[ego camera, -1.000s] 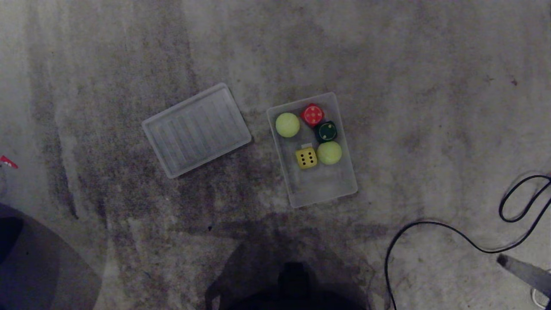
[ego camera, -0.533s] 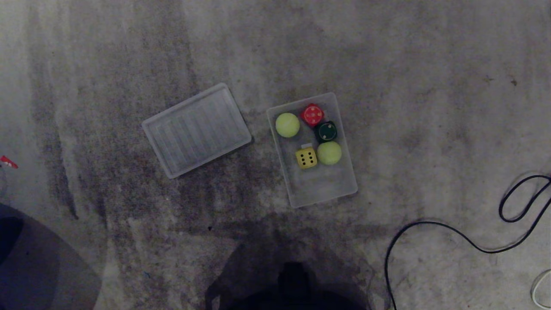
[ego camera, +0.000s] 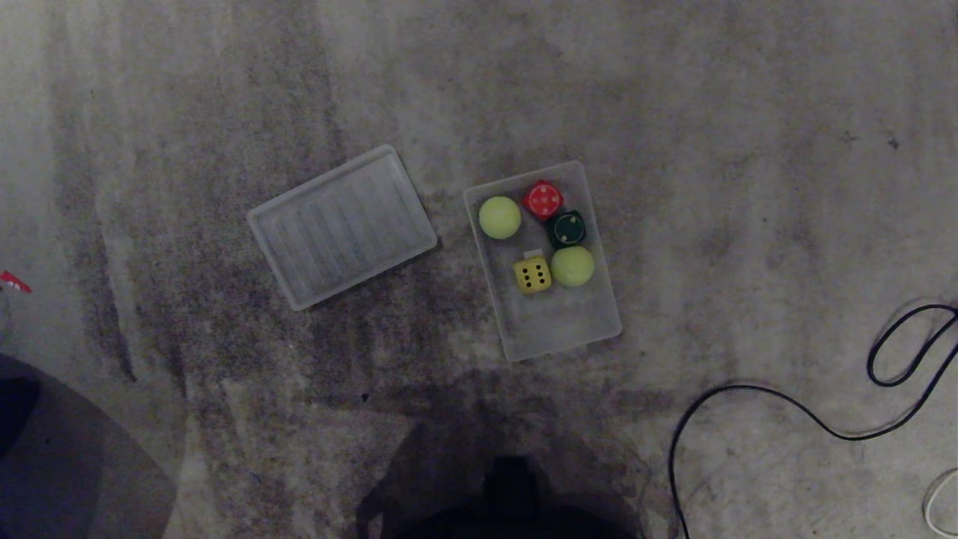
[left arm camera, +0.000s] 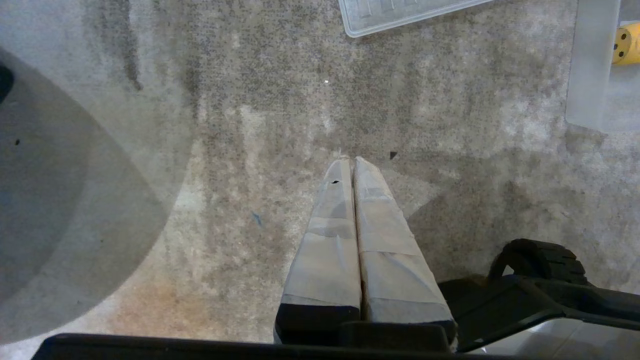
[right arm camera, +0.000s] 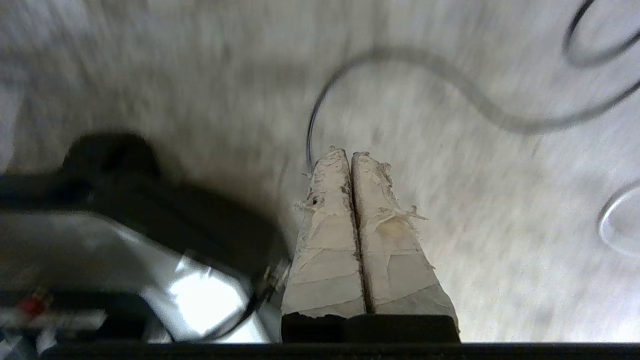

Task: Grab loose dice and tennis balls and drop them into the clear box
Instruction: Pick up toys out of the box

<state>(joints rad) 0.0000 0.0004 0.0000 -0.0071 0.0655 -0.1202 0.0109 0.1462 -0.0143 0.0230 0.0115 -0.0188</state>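
- Right claw: two taped fingers pressed tight together, nothing between them, hanging over bare carpet.
- Just past the right claw's tip: a black cable snaking across the carpet; picture here smeared.
- Left claw: also pressed tight together, pinching nothing, over the carpet, well apart from the toys.
- Near the left claw: part of the robot's dark base.
- Neither claw seen from the head.
- Farther out, seen from the head: clear box flat on the carpet, open on top.
- Inside the clear box, at the far end: one tennis ball with a red die just beside it.
- Next to the red die: a dark green die, touching or almost touching it.
- Nearer the middle of the box: a yellow die with black dots and a second tennis ball, side by side.
- Near end of the box: bare.
- Left of the box, near but apart: a clear lid lying flat and turned at a slant.
- Far right on the carpet: the black cable again, looping.
- Far left edge: a small red bit, too small to tell what.
- No dice or balls seen loose on the carpet.
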